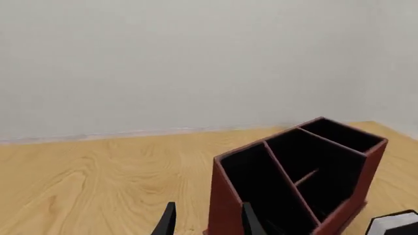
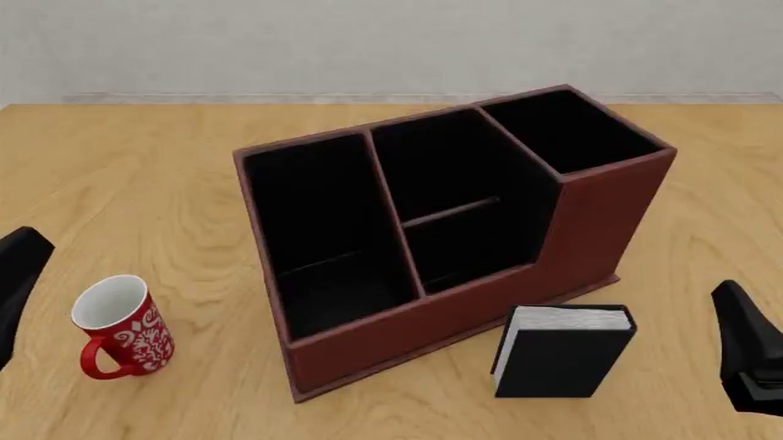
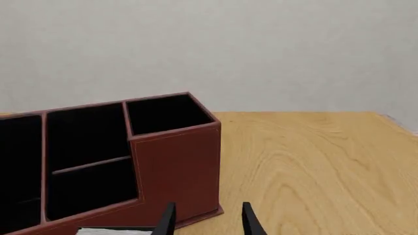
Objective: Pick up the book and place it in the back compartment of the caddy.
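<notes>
The black book with white page edges stands upright on the table, just in front of the caddy near its taller end. Slivers of the book's pages show in both wrist views. The caddy's middle section is split by a thin reddish bar, and the back compartment lies behind it. My left gripper is open, close to the caddy's low end. My right gripper is open, with the caddy's tall end ahead of it. Neither holds anything.
A red patterned mug stands at the front left of the wooden table. The left arm shows at the left edge and the right arm at the right edge. A pale wall runs behind the table.
</notes>
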